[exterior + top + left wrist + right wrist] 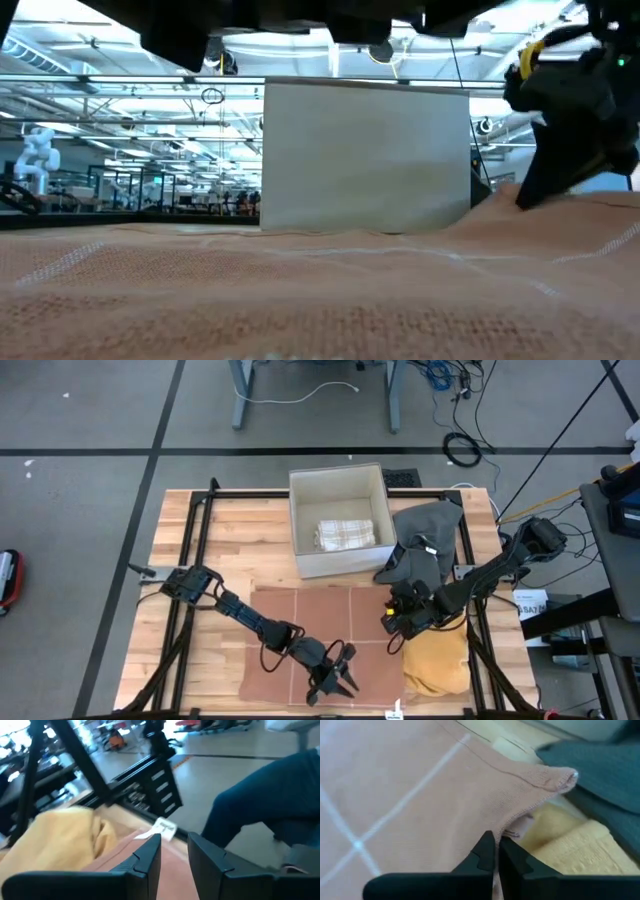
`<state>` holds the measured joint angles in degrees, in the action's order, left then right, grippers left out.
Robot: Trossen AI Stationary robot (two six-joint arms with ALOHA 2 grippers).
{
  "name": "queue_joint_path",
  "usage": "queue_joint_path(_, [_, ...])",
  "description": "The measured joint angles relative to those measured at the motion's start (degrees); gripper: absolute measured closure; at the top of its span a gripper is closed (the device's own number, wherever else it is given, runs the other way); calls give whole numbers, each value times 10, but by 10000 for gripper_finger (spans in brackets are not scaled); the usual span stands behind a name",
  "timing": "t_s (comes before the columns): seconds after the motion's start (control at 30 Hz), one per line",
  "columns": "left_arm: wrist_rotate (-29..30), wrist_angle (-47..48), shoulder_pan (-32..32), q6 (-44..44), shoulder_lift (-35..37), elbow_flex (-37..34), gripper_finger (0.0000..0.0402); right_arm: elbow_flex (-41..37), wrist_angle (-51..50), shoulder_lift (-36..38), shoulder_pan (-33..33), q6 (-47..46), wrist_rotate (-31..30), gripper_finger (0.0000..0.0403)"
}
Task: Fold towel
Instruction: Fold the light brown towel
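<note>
The pink towel with white grid lines (310, 635) lies spread flat on the wooden table. My left gripper (335, 680) is over the towel's near right part, partly open, its fingers (150, 856) well above the pink cloth (172, 870); they do not touch it. My right gripper (392, 622) is at the towel's right edge, shut on it. In the right wrist view the towel's far right corner (564, 777) is slightly raised beside the grey cloth. My right gripper (497, 845) pinches the pink towel's right edge (512, 822) between its two fingers, a little nearer than the far right corner. The fingers come slanting down from the table's right side. The edge is puckered up at the hold, and the rest of the towel lies on the table.
A yellow towel (437, 660) lies bunched at the pink towel's right side, and a grey cloth (425, 535) lies farther back. A white box (340, 520) holding a folded checked towel stands at the table's far middle. A person's leg in blue (260, 805) shows beyond the near edge.
</note>
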<state>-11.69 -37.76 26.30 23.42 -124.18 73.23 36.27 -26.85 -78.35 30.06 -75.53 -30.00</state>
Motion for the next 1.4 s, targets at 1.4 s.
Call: queue_joint_path(1.4, [162,46,35,-95,0,0,299,15,261,67,-145,415,99,403])
